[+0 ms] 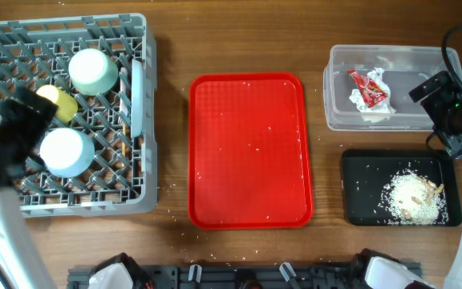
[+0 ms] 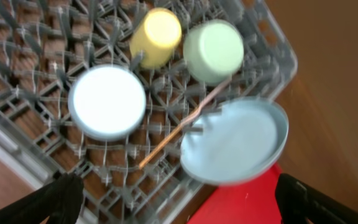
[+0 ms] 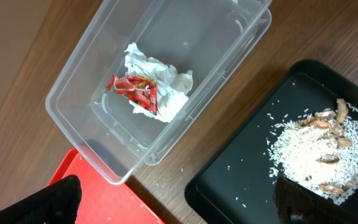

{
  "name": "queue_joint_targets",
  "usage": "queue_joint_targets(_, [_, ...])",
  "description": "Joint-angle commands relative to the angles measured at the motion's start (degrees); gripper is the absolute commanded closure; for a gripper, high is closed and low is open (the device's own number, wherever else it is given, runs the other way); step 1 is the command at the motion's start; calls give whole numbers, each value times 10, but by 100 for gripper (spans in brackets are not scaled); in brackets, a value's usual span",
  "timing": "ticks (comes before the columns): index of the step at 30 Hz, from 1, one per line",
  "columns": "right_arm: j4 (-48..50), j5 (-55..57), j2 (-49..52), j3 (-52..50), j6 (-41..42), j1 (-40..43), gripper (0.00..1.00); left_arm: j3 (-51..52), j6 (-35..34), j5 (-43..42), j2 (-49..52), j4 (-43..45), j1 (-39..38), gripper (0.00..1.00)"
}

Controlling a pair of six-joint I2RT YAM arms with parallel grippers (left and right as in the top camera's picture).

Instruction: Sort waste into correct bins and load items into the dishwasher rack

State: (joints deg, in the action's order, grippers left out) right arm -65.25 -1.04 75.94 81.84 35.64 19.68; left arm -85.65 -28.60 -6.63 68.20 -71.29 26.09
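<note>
**Q.** Where did the task's things lie, and what did your grippers hold?

**A.** Neither held anything. Your left gripper (image 2: 185,205) hung with its jaws spread wide over the dishwasher rack (image 1: 87,206). The rack carried the pale blue plate (image 2: 235,142), pale blue bowl (image 2: 107,101), pale green bowl (image 2: 213,51), yellow cup (image 2: 157,37) and wooden stick (image 2: 179,132). Your right gripper (image 3: 173,205), equally wide, hung above the clear tub (image 3: 185,37) and the black tray (image 3: 241,174) beside it. The napkin (image 3: 173,99) and red wrapper (image 3: 134,92) lay in the tub, and the rice (image 3: 316,149) lay in the tray. The red tray (image 1: 247,120) bore only stray grains. The fork could not be made out.

**Q.** How would these handle?

**A.** By judgement, the plate and bowls looked stiff, light and smooth, so you would pinch them at the rim, since a broad face would slip. The stick, thin and lying among pegs, would be best taken at mid-length. The napkin looked soft and easily crushed, the wrapper slick, and the rice too loose to pinch.
</note>
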Motion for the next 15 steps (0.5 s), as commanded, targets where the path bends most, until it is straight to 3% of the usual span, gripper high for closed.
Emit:
queue_joint_targets(1, [1, -1, 7, 2, -10, 2, 0, 145, 95, 22, -120, 91, -72, 0])
queue_joint_targets(4, [1, -1, 7, 2, -10, 2, 0, 345, 117, 22, -259, 263, -139, 0])
queue_joint_targets(9, [1, -1, 7, 2, -10, 2, 0, 601, 117, 22, -409, 485, -202, 0])
queue_joint_targets(13, [1, -1, 7, 2, -10, 2, 0, 724, 117, 23, -499, 599, -230, 0])
queue_joint_targets(15, [1, -1, 7, 2, -10, 2, 0, 752, 117, 36, -534, 606, -236, 0])
